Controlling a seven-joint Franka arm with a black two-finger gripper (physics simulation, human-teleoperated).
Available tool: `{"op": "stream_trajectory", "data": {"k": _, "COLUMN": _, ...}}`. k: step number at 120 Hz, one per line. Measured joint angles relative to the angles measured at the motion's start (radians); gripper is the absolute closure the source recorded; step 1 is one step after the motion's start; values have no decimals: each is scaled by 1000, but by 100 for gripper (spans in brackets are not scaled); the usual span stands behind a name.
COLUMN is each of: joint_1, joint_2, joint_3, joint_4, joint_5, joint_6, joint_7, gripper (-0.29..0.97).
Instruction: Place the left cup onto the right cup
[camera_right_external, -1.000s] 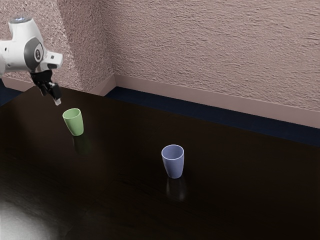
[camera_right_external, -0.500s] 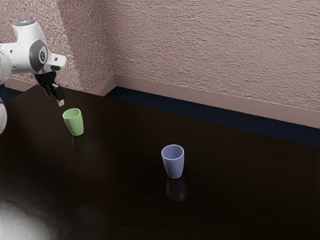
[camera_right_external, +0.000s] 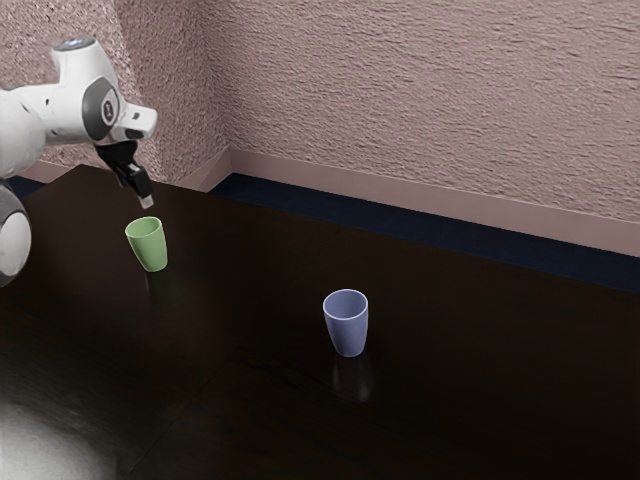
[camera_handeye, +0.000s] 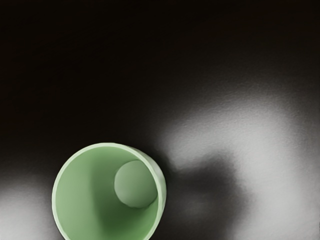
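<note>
The green cup (camera_right_external: 147, 244) stands upright on the tabletop (camera_right_external: 470, 390) at the exterior view's left. It is a small smooth tumbler with no handle, wide at its round mouth and tapering to a narrower base. The lavender-blue cup (camera_right_external: 346, 322) has the same tapered shape and plain matte finish. It stands upright well apart from the green one, toward the exterior view's right and nearer the camera. Both mouths face up.

The tabletop is very dark, almost black, and polished enough that a faint reflection lies under each cup, with a pale sheen at the lower left corner of the exterior view.

The white, rounded arm (camera_right_external: 55, 110) comes in from the exterior view's left. Its black pincer (camera_right_external: 146, 200) points down and hangs in the air just above the green cup's rim, not touching it. Neither cup is in its hold, but I cannot tell how far open it is, because it reads as one slim dark shape from this side.

In the wrist view the green cup (camera_handeye: 107, 192) is seen from above. It shows a thin pale rim, a smooth shaded inner wall and a small round floor set off-centre. Around it, the glossy tabletop (camera_handeye: 150, 60) carries soft grey highlights.

Behind the tabletop rises a rough, stucco-like pinkish wall (camera_right_external: 420, 90) with a plain smooth baseboard (camera_right_external: 400, 192) along its foot.
</note>
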Motion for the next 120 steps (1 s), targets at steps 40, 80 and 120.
{"op": "stream_trajectory", "data": {"k": 40, "joint_1": 0, "joint_2": 15, "joint_3": -16, "joint_4": 2, "joint_5": -14, "joint_6": 4, "joint_7": -17, "gripper": 0}}
{"op": "stream_trajectory", "data": {"k": 80, "joint_1": -1, "joint_2": 8, "joint_3": -34, "joint_4": -32, "joint_5": -13, "joint_6": 15, "joint_7": -72, "gripper": 0}}
{"op": "stream_trajectory", "data": {"k": 120, "joint_1": -4, "joint_2": -26, "joint_3": -40, "joint_4": -134, "joint_5": -12, "joint_6": 68, "joint_7": -115, "gripper": 0}}
